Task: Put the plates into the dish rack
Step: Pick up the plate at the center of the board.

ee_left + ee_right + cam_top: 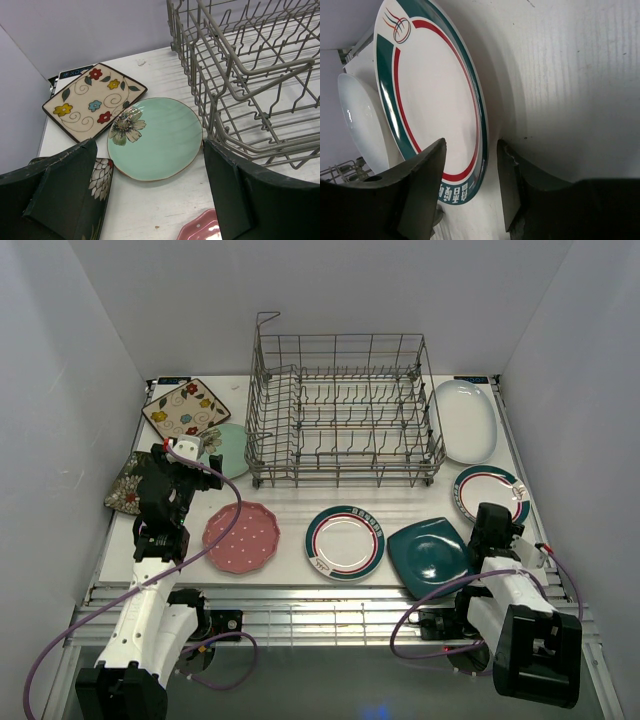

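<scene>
R gripper [470, 145] is at the near edge of the right-hand teal-and-red-rimmed plate [435, 95]. Jaws stand apart w/ the rim betw them, one finger over the plate face, the other on the table side; not clamped, as far as wrist view shows. L gripper [150, 150] is fully released above the mint plate [155, 137], holding nothing. All plates lie flat on the table [290, 498], none in the dish rack [345, 410], which stands far centre. White oval plate [466, 420] is right of it, cream floral square [186, 408] and mint one left of it, dark floral square [122, 488] at left edge. Pink dotted plate [241, 538], 2nd rimmed plate [345, 542] and dark teal square [430, 552] form a near row. Handling, my guess: glazed ceramic, stiff, heavyish for a 2-finger pinch, slick, chips if knocked on wire. Rim is the only hold since they lie flat; pinch deep, expect swing once lifted. Table is smooth white, so a plate may slide rather than lift. Room: tall wire sides mean entry from above; white walls close in L, R and far.
</scene>
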